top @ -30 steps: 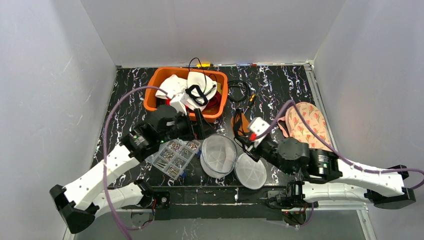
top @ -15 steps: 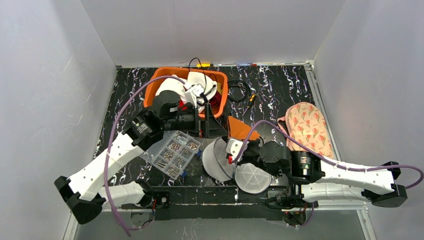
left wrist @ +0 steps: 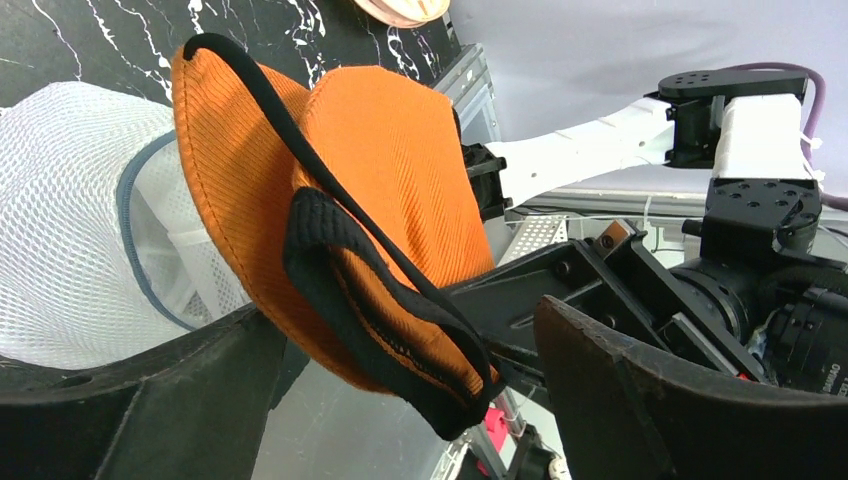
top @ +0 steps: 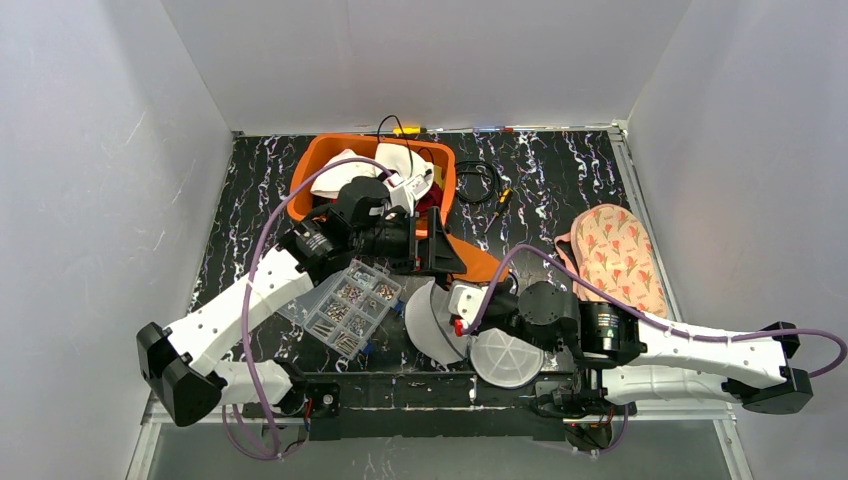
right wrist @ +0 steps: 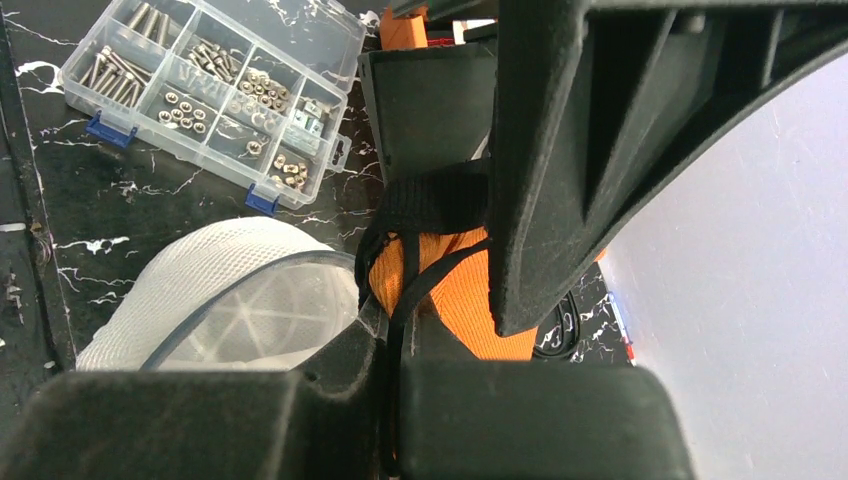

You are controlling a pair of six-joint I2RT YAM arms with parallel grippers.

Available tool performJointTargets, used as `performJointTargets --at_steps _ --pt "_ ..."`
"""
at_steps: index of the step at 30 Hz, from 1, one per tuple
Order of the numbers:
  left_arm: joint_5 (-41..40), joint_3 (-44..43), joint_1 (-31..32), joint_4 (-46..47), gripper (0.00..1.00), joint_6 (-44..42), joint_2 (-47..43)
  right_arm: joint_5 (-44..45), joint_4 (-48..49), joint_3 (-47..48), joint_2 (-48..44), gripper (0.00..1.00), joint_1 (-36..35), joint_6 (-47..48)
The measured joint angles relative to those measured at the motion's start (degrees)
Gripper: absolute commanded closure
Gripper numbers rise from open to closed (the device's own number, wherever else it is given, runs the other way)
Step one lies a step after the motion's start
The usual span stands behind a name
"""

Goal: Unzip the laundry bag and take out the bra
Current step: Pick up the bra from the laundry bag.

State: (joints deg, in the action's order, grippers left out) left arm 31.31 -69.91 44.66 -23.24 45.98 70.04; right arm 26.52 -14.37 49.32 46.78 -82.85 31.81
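While my left gripper [left wrist: 400,320] gaped round the ribbed orange bra [left wrist: 400,170], right gripper [right wrist: 435,325] pinched its half-hidden black strap [left wrist: 330,240].

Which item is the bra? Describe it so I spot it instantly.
Start at the orange bin at the back. Just nearer, beside the white mesh bag, is the bra. It is the only ribbed orange fabric, with black straps.

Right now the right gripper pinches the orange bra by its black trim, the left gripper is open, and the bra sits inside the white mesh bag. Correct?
Not quite: the bra is outside the white mesh bag, as the left wrist view shows. The right gripper does pinch its black trim, and the left gripper is open.
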Motion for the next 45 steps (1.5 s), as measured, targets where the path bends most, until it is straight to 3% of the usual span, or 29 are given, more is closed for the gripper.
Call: performJointTargets --at_steps 5,17,19,20,21,22,24,26,38,41,45 --pt "0.31 0.2 -0.04 0.35 0.25 1.84 1.18 0.04 0.07 0.0 0.13 0.99 0.0 0.39" --pt "0.7 1.84 -0.44 2.86 0.8 4.72 2.93 0.04 0.81 -0.07 0.85 0.97 0.0 1.44" --pt "0.79 1.99 -0.46 3.32 0.88 5.07 2.93 0.04 0.74 -0.11 0.92 0.79 0.0 1.42" --pt "0.85 2.03 -0.46 3.67 0.93 5.09 2.93 0.04 0.72 -0.11 1.01 0.62 0.0 1.38" --pt "0.87 2.05 -0.46 3.8 0.96 5.25 2.93 -0.09 0.66 -0.11 1.18 0.56 0.0 1.25" --pt "0.83 2.08 -0.46 3.96 0.99 5.22 2.93 -0.33 0.57 -0.09 1.33 0.36 0.0 0.76" --pt "0.81 2.51 -0.52 4.15 1.0 5.31 2.93 -1.57 0.17 0.07 1.7 0.13 0.0 0.28" --pt "0.61 3.13 -0.74 4.17 1.0 5.25 2.93 -2.95 -1.2 0.87 2.16 0.02 0.0 -0.33" --pt "-7.1 4.96 -3.52 2.58 1.0 3.26 -2.91 -11.89 0.9 12.61 1.22 0.01 0.0 -12.5" --pt "-12.85 5.73 -4.42 1.29 1.0 1.38 -7.45 -8.24 1.53 17.64 2.75 0.01 -0.04 -16.74" --pt "-22.32 6.03 -6.47 -1.31 1.0 -1.66 -14.47 6.05 0.42 27.69 9.7 0.01 0.26 -21.09"
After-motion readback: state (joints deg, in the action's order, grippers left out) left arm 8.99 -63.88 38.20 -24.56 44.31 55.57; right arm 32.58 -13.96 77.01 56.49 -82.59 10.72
